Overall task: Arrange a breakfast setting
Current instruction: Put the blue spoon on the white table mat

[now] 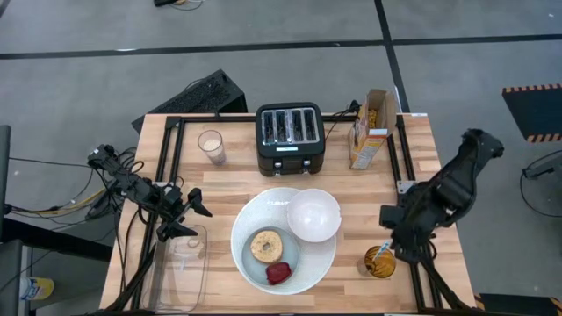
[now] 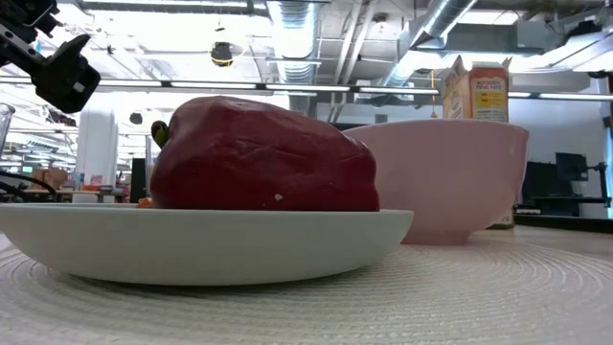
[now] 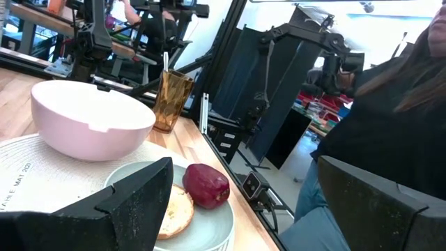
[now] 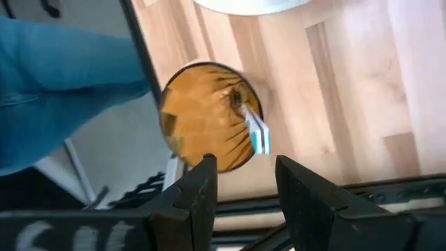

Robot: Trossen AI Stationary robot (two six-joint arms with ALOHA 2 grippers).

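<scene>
High view: the large white placemat (image 1: pixel 327 256) is seen at the worktop's (image 1: pixel 421 175) middle; the blue-grey plate (image 1: pixel 253 267) with bagel (image 1: pixel 266 246) and red piece (image 1: pixel 278 273) lies on it, the white bowl (image 1: pixel 313 215) at its rim. The left gripper (image 1: pixel 188 219) hovers beside it, jaws spread wide.
Low view: the red piece is judged smooth, firm and light.
Left wrist view: the bowl is judged rigid and breakable, best taken at the rim.
Right wrist view: the right gripper (image 4: pixel 245 183) hangs over the amber cup (image 4: pixel 205 127), jaws narrowly parted, holding nothing; the blue-handled spoon (image 4: pixel 255 131) stands inside, judged light, slim and slippery, best pinched at the handle.
</scene>
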